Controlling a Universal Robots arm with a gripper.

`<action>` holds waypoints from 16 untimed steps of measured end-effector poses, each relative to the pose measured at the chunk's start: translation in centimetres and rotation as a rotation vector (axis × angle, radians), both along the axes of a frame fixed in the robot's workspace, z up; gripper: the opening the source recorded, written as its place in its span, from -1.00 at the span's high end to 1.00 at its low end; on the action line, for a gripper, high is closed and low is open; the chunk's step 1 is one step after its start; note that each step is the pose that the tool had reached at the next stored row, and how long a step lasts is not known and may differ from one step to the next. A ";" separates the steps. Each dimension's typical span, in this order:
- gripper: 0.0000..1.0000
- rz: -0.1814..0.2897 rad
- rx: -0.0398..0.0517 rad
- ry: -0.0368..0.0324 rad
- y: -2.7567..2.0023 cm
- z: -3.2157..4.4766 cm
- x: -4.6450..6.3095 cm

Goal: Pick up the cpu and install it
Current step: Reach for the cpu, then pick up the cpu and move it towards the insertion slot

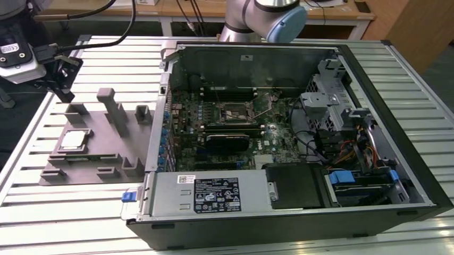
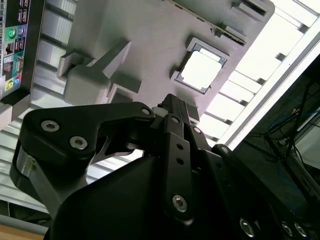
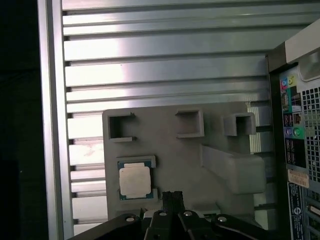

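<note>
Slatted aluminium surface [image 1: 71, 218] carries everything, with wooden benches behind.

Far left of the exterior view: end effector [image 1: 65, 91] hangs in the upper left of the frame, over the upper-left corner of the grey fixture [image 1: 106, 159]. It is shut. It has hold of nothing.

cpu [image 1: 73, 139] lies flat, silver lid up, in a square pocket on the left part of the fixture. It sits lower in the frame than the end effector and a touch toward the exterior view's right. They are apart, no contact. The part is square, so there is no long axis to line up; its edges run parallel to the fixture's edges.

In both wrist views the cpu [image 2: 200, 71] [image 3: 135, 180] is near the end effector [image 2: 176, 106] [image 3: 172, 196] tip but off to one side of its line, not under it. My read: the offset is sideways plus down.

Moving right: tall fixture post [image 1: 106, 103], then the open computer case [image 1: 426, 175] on its side. Motherboard [image 1: 206, 119] faces up, with the socket [image 1: 236, 110] about centre frame, well apart from the cpu. Power supply [image 1: 212, 194] is lower centre, arm [image 1: 259, 16] top centre, cables [image 1: 347, 151] at right.

Install not done; the cpu is in the fixture.
</note>
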State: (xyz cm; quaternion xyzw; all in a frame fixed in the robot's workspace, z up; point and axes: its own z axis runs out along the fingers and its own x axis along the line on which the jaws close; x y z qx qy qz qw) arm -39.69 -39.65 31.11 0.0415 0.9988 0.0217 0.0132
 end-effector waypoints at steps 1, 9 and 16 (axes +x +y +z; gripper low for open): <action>0.79 0.000 0.0000 0.0002 0.00 0.00 0.0; 0.79 0.000 0.0056 0.0001 0.01 -0.01 0.0; 0.79 0.000 0.0060 -0.0011 0.00 -0.11 -0.1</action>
